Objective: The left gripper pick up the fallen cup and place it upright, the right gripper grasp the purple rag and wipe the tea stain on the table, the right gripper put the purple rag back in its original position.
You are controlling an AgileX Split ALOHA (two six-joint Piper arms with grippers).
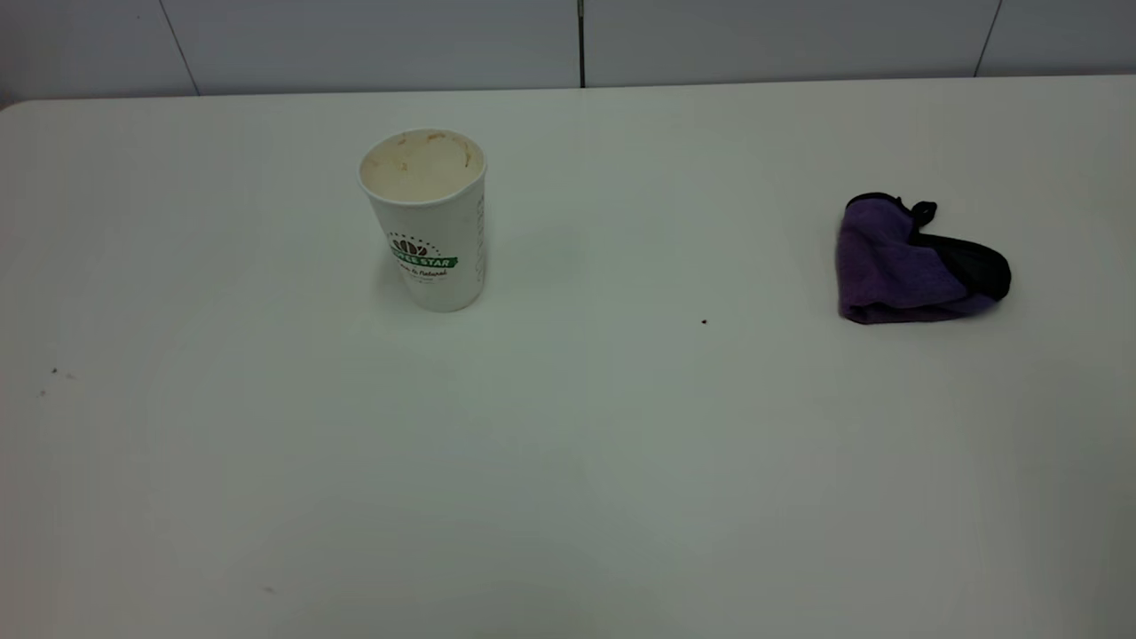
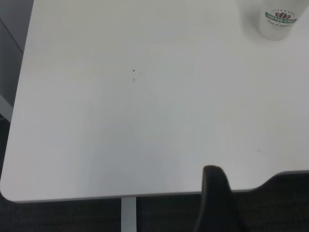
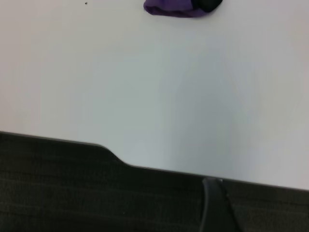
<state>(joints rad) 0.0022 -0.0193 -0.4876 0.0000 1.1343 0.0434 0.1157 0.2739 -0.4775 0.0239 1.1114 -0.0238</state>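
The white paper cup [image 1: 426, 222] with the green logo band stands upright at the left of the table [image 1: 568, 461], tan smears inside its rim. It also shows in the left wrist view [image 2: 279, 19]. The purple rag [image 1: 914, 262] lies crumpled at the right, and its edge shows in the right wrist view [image 3: 181, 7]. No brown tea stain shows on the table. Neither arm is in the exterior view. Only a dark part of the left gripper [image 2: 217, 203] and of the right gripper [image 3: 215, 205] shows, each back at the table's near edge, far from cup and rag.
A tiny black speck [image 1: 704, 321] lies between cup and rag. A few faint specks [image 1: 55, 373] sit near the left edge. A grey panelled wall [image 1: 568, 40] runs behind the table. Dark floor [image 3: 72, 193] lies beyond the near edge.
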